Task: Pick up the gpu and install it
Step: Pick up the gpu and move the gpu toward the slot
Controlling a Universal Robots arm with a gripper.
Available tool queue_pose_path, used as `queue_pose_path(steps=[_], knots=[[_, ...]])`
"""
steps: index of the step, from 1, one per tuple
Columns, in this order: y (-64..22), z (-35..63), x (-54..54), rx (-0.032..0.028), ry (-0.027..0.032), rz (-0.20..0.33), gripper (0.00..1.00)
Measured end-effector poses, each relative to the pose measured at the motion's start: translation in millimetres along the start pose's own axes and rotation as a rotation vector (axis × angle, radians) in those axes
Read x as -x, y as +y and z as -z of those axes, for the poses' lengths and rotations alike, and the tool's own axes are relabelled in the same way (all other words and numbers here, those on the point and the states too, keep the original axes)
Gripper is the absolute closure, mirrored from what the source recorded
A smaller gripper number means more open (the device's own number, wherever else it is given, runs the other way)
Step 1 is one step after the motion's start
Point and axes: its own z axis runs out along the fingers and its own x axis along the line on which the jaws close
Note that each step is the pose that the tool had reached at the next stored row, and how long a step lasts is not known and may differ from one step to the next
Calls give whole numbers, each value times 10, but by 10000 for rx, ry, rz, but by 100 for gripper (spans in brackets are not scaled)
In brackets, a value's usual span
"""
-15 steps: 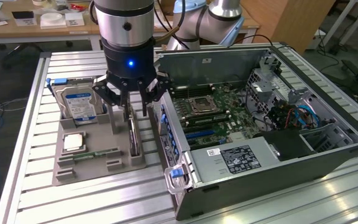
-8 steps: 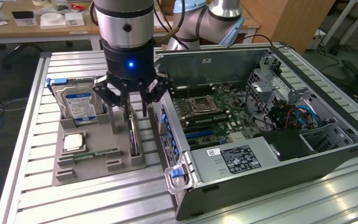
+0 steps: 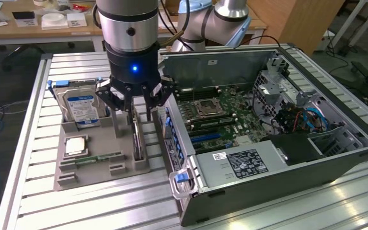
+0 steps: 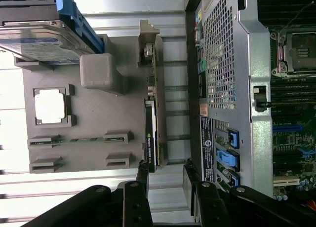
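Observation:
The gpu (image 3: 137, 140) stands on its long edge in a slot along the right side of a grey holder tray (image 3: 101, 172), beside the computer case. It shows as a thin dark card with a green board (image 4: 152, 124) in the wrist view. My gripper (image 3: 135, 111) hangs open just above the card's nearer part, one black finger on each side of the card's line. In the wrist view the two fingertips (image 4: 143, 170) straddle the card's end, and the gripper (image 4: 166, 173) holds nothing.
The tray also carries an upright hard drive (image 3: 82, 108), a square processor (image 3: 76, 144) and a narrow memory stick (image 3: 98, 157). The open computer case (image 3: 312, 158) lies close on the exterior view's right, its motherboard (image 3: 219, 115) exposed. The slatted metal table (image 3: 107, 206) runs toward the front.

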Motion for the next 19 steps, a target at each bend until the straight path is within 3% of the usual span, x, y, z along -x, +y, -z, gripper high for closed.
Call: queue_pose_path(steps=[19], knots=[[-1,-14,0,0,0,0,58]])
